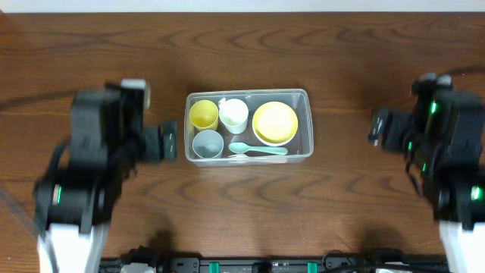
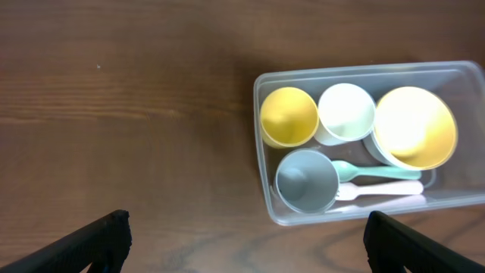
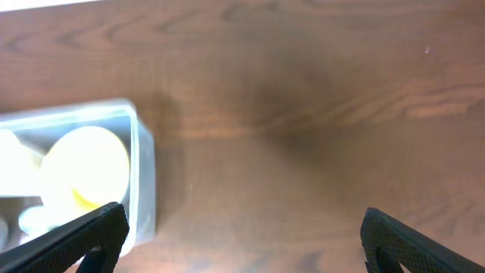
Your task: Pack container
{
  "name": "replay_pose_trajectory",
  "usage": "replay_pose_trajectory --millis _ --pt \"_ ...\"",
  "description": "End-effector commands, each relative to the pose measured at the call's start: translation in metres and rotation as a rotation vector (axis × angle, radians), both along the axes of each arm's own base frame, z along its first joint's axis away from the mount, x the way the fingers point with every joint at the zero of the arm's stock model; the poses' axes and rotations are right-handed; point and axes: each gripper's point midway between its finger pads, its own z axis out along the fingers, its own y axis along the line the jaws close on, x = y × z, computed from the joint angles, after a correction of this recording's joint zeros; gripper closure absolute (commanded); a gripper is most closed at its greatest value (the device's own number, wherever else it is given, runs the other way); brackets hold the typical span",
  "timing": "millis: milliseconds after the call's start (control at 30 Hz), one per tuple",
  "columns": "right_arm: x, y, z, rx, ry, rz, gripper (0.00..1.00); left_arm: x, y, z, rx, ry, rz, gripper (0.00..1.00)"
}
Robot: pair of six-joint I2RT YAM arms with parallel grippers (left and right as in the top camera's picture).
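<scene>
The clear plastic container [image 1: 307, 114] sits mid-table. Inside it are a yellow cup [image 1: 203, 113], a white cup [image 1: 233, 114], a grey cup [image 1: 208, 143], a yellow bowl [image 1: 274, 122], a teal spoon [image 1: 258, 149] and a white fork [image 2: 379, 191]. My left gripper [image 1: 168, 141] is open and empty, just left of the container [image 2: 267, 186]. My right gripper [image 1: 377, 127] is open and empty, well to the right of the container [image 3: 144, 171]. In the left wrist view the fingers [image 2: 246, 243] span bare wood below the bin.
The brown wooden table [image 1: 242, 212] surrounds the container. A pale strip of the table's far edge [image 3: 45, 4] shows in the right wrist view. A black rail [image 1: 265, 265] runs along the near edge.
</scene>
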Motion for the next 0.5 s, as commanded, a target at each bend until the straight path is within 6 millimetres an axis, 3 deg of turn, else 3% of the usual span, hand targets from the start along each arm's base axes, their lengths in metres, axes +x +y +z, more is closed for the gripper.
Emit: replay_pose_trajectory --millis 0,200,467 --pt "-0.034 0.004 -0.028 0.024 -0.013 -0.015 0.01 -0.037 0.001 -0.008 -0.006 -0.079 -0.023 0.02" --pt "-0.084 0.004 -0.064 0.102 -0.130 -0.039 0.01 -0.086 0.006 -0.010 -0.048 -0.273 -0.004 0.02" --pt "-0.096 0.008 -0.061 0.161 -0.235 -0.030 0.00 -0.102 0.008 -0.004 -0.057 -0.362 -0.005 0.02"
